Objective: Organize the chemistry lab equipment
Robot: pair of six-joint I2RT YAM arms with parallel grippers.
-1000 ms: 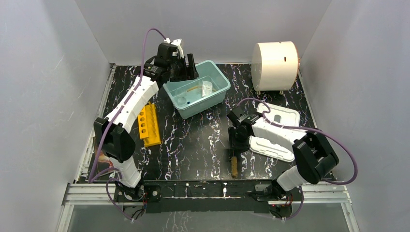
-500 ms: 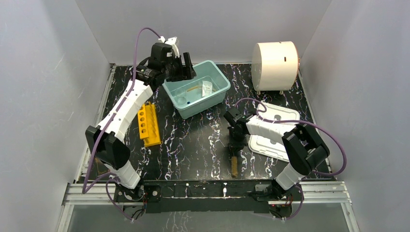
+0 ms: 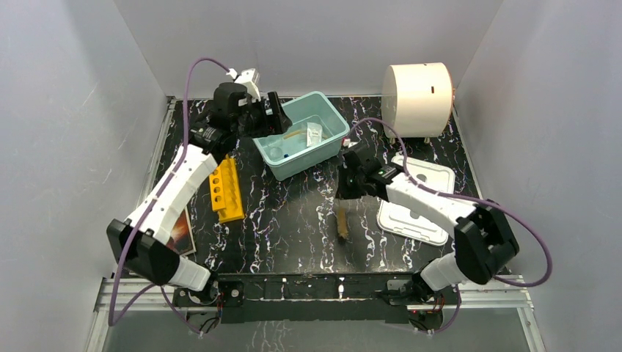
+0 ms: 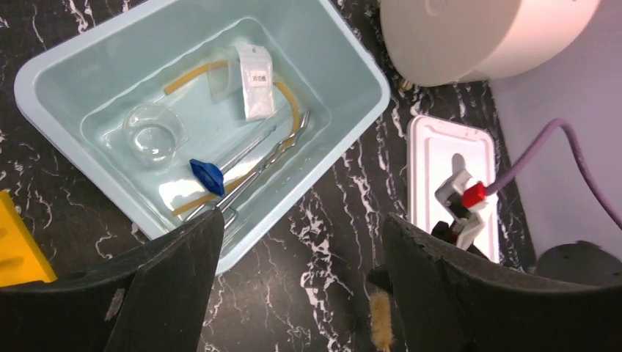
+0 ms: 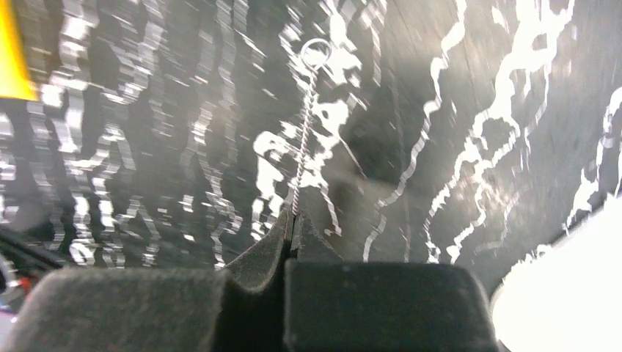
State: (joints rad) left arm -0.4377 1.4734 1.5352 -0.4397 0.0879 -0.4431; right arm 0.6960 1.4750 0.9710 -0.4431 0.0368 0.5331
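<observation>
The brown bristle brush (image 3: 342, 222) hangs from my right gripper (image 3: 346, 192), which is shut on its twisted wire handle (image 5: 306, 132) above the dark marbled table. My right gripper (image 5: 293, 220) shows its jaws pressed together on the wire. My left gripper (image 3: 268, 117) is open and empty, high over the near-left side of the teal bin (image 3: 312, 158). In the left wrist view the bin (image 4: 352, 125) holds a clear beaker (image 4: 152, 136), a blue cap (image 4: 207, 176), metal tongs (image 4: 257, 165), a tan rubber tube (image 4: 187, 73) and a small bag (image 4: 253, 81). The brush tip (image 4: 381, 326) shows there too.
A yellow tube rack (image 3: 226, 189) lies left of the bin. A big white cylinder (image 3: 416, 99) stands at the back right. A white lid (image 3: 418, 198) lies under the right arm. A book (image 3: 180, 231) lies at the near left.
My right gripper has lifted the brush off the table and carried it left and away, toward the bin. My left gripper has drifted a little left and up, still above the bin.
</observation>
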